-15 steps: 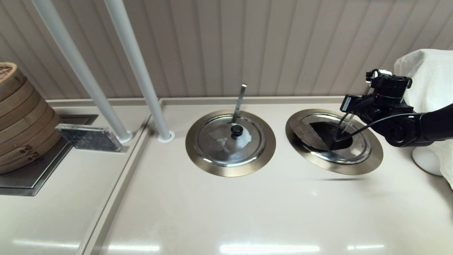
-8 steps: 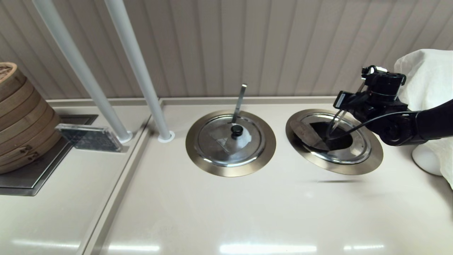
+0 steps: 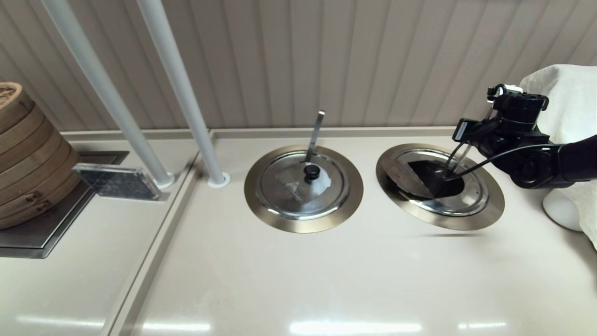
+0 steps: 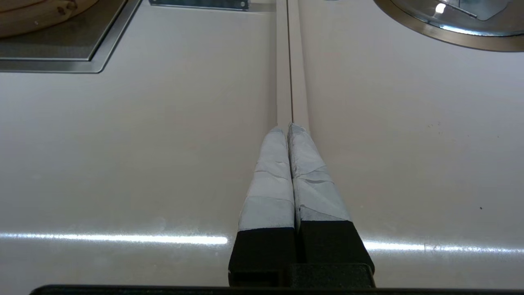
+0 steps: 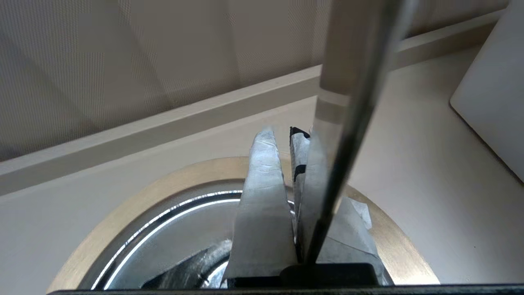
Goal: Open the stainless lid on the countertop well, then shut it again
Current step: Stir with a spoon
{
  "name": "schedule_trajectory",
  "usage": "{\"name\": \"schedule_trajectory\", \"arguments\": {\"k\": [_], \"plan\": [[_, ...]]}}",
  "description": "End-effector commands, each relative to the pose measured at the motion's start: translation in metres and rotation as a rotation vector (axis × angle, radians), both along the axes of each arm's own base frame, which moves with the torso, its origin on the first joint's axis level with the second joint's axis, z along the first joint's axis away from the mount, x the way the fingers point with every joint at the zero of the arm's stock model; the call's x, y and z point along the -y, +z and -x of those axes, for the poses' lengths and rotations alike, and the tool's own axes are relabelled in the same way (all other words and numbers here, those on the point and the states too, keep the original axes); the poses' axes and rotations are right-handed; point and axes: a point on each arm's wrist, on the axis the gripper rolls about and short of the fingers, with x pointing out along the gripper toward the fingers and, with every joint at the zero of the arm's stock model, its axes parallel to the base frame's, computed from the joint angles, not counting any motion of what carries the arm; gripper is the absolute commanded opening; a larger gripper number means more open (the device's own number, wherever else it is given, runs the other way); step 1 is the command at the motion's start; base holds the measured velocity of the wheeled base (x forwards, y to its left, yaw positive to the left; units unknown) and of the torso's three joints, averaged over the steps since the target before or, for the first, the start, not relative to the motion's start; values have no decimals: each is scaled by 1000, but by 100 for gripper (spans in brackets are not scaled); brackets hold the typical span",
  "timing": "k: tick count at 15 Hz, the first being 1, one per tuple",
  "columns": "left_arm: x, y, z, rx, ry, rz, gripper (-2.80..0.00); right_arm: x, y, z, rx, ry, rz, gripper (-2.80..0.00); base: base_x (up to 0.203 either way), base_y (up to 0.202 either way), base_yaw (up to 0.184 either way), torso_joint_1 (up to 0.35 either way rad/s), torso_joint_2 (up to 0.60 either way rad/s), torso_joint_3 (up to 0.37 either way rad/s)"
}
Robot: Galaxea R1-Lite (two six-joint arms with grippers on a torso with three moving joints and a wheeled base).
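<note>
The stainless lid (image 3: 433,184) is seated in the countertop well (image 3: 489,205) on the right of the bench (image 3: 298,280), with its folding half-flap turned back and a dark wedge of the well exposed. Over the last second the right gripper (image 5: 286,139) has been swung a little toward the middle of the bench and then back out to the right, while the flap has been left as it was. The opening half is therefore judged done, and the closing not yet begun.

In the right wrist view the taped fingers are seen nearly together, with something black between their tips. The slanted utensil handle (image 5: 348,102) runs down between them and is most likely what they hold.

The twin lid (image 3: 303,184) stays shut. The left gripper (image 4: 290,128) is parked over bare bench, fingers pressed together.
</note>
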Motion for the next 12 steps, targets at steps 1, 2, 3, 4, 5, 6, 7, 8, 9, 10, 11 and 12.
{"name": "schedule_trajectory", "arguments": {"k": [1, 2, 3, 4, 5, 6, 7, 8, 9, 10, 11, 12], "plan": [[0, 0, 0, 0, 1, 1, -280, 1, 1, -9, 38, -30, -10, -280, 0, 0, 0, 0, 0, 0], [0, 0, 0, 0, 1, 1, -280, -2, 4, -7, 50, -23, -26, -280, 0, 0, 0, 0, 0, 0], [0, 0, 0, 0, 1, 1, -280, -5, 6, -6, 63, -14, -45, -280, 0, 0, 0, 0, 0, 0], [0, 0, 0, 0, 1, 1, -280, -7, 10, -4, 73, -10, -52, -280, 0, 0, 0, 0, 0, 0], [0, 0, 0, 0, 1, 1, -280, -8, 12, -2, 71, -5, -55, -280, 0, 0, 0, 0, 0, 0], [0, 0, 0, 0, 0, 1, -280, -8, 15, 4, 69, 5, -55, -280, 0, 0, 0, 0, 0, 0], [0, 0, 0, 0, 0, 1, -280, -8, 16, 8, 58, 24, -55, -280, 0, 0, 0, 0, 0, 0], [0, 0, 0, 0, 1, 1, -280, -10, 15, 13, 44, 54, -56, -280, 0, 0, 0, 0, 0, 0], [0, 0, 0, 0, 1, 1, -280, -11, 13, 18, 25, 93, -58, -280, 0, 0, 0, 0, 0, 0], [0, 0, 0, 0, 1, 1, -280, -10, 10, 19, 3, 97, -54, -280, 0, 0, 0, 0, 0, 0], [0, 0, 0, 0, 1, 1, -280, -5, 6, 17, -9, 86, -46, -280, 0, 0, 0, 0, 0, 0], [0, 0, 0, 0, 1, 1, -280, 3, 3, 16, -29, 69, -12, -280, 0, 0, 0, 0, 0, 0]]}}
